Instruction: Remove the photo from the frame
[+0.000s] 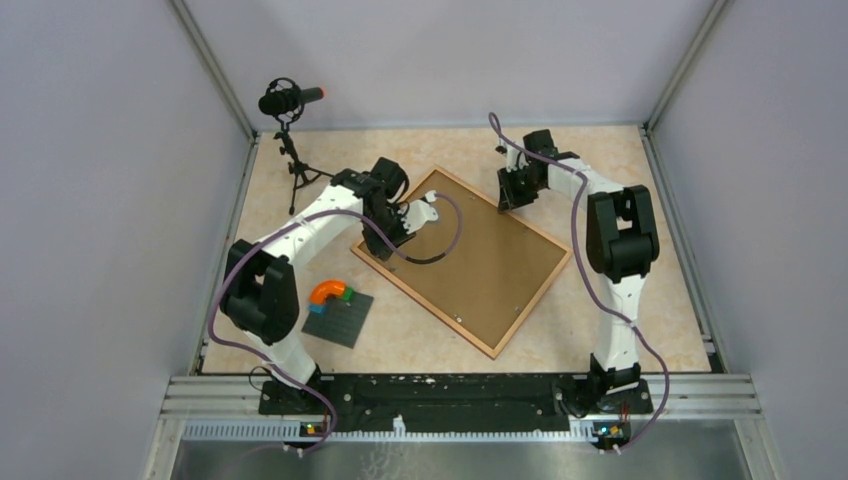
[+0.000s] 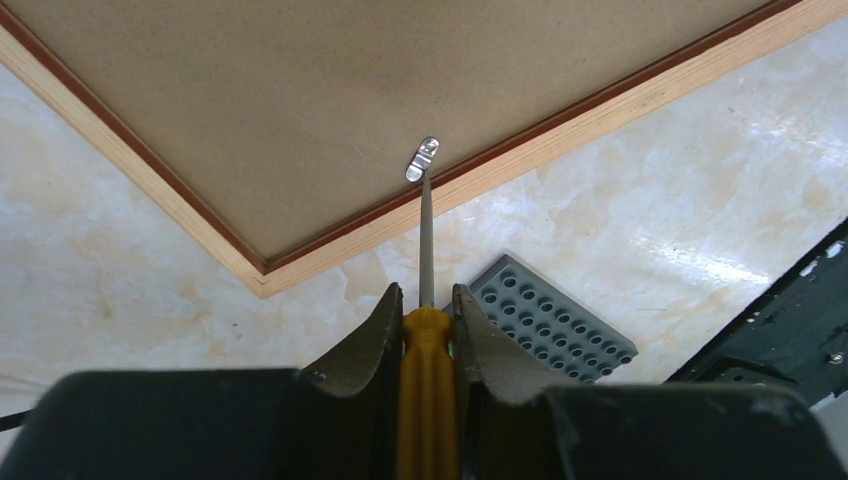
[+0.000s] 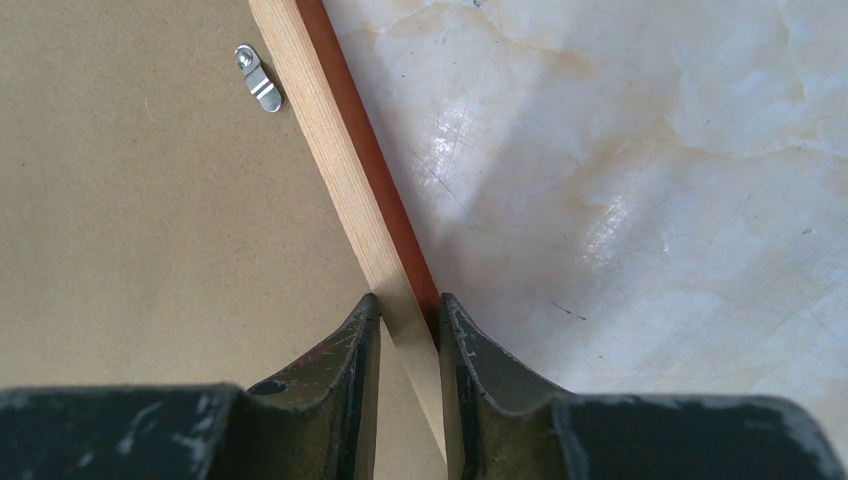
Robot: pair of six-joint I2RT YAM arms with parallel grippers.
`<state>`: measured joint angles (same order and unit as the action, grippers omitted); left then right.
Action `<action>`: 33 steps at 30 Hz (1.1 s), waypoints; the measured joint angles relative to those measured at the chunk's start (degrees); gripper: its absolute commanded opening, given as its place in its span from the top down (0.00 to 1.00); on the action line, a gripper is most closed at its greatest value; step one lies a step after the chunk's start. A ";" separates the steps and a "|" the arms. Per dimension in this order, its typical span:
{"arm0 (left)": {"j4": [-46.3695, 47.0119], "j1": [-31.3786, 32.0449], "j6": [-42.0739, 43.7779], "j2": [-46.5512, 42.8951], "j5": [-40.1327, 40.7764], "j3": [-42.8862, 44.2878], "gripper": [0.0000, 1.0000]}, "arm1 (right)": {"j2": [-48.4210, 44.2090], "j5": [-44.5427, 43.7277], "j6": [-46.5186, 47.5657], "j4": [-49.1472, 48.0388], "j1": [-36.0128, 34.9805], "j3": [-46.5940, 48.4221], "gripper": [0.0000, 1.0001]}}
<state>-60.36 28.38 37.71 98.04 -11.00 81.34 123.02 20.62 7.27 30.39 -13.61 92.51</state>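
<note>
The frame (image 1: 470,255) lies face down on the table, its plain brown fibreboard back up. The photo is hidden under that back. My left gripper (image 1: 392,232) is over the frame's left corner. In the left wrist view it (image 2: 427,300) is shut on a yellow-handled screwdriver (image 2: 428,380), whose tip touches a small metal clip (image 2: 422,160) by the wooden border (image 2: 520,150). My right gripper (image 1: 508,200) is at the far right edge. In the right wrist view it (image 3: 410,305) is shut on the wooden border (image 3: 330,150); another clip (image 3: 258,78) lies ahead on the back.
A small grey studded baseplate (image 1: 338,318) with an orange arch brick (image 1: 325,292) lies left of the frame; it also shows in the left wrist view (image 2: 555,325). A microphone on a tripod (image 1: 290,100) stands at the far left. Walls enclose the table.
</note>
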 measured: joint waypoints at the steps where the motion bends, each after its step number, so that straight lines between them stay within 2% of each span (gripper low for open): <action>1: 0.09 0.11 0.15 0.00 0.44 -0.02 1.00 | 0.00 0.00 0.02 0.02 0.00 -0.02 1.00; 7: 0.98 0.46 1.22 0.02 3.10 -0.02 1.00 | 0.00 0.00 0.09 0.02 0.00 0.00 1.00; 33: 1.03 2.51 0.26 1.36 3.21 1.20 1.00 | -0.07 0.02 0.13 -0.17 -0.02 -0.20 1.00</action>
<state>-59.33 30.89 37.98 99.39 -7.79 82.54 122.96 20.64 7.40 30.22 -13.63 92.31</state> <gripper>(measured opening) 0.241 0.235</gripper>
